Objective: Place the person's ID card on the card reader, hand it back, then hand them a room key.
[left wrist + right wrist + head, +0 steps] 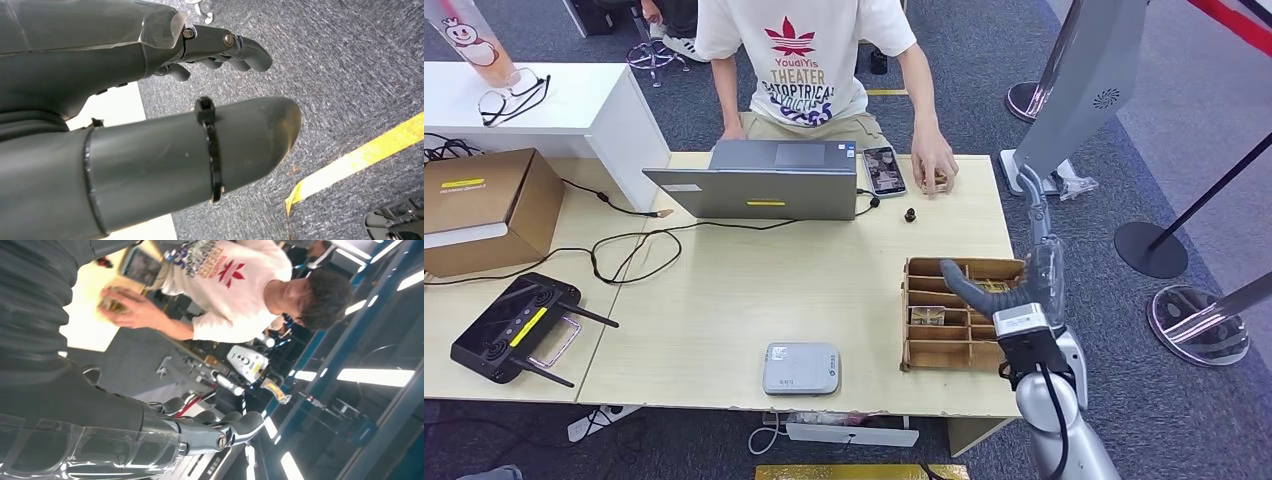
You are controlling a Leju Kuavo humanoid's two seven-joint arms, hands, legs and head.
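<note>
Head view: right hand (1016, 290) hovers over the compartmented brown wooden tray (921, 345), fingers loose, holding nothing; the small card (939, 181) sits well beyond them under the person's hand (934, 165) on the pale wooden bench (724, 300). Left wrist view: left hand (220, 55) hangs over carpet, fingers slack and empty. Right wrist view: fingers (235, 425) apart. Looks like step one: next reach for that card.

Landmark: laptop (759, 178) at table's (724, 310) far edge. Right of it, a phone (884, 170), then a person's hand (934, 165) resting on the table. Nearer and right of laptop, a compartment box (944, 320) with the right hand (1014, 290) over it. Nearer, card reader (801, 368) at front edge. Far left, cardboard box (484, 205), controller (514, 325) nearer.
</note>
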